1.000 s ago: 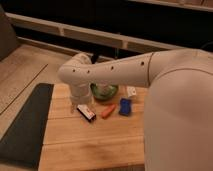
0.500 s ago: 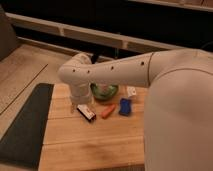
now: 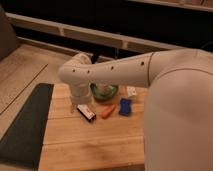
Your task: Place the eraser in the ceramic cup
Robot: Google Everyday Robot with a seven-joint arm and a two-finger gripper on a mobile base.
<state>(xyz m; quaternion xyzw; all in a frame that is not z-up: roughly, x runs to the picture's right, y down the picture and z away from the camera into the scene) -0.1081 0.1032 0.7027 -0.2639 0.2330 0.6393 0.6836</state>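
Eraser (image 3: 86, 112) lies on the table (image 3: 90, 145), near the ceramic cup (image 3: 104, 91) and not in it. Tool (image 3: 83, 104) hangs just over the eraser; part open. Risks: an off-centre pinch skids the eraser away, or the descent nudges the orange stick (image 3: 107, 110) just beside it.

Arm (image 3: 120, 70) bent, end effector (image 3: 81, 101) down beneath elbow

My arm (image 3: 115, 74) overhangs the ceramic cup (image 3: 104, 92), my gripper (image 3: 99, 54) at nine o'clock; open tabletop (image 3: 90, 145) at six.
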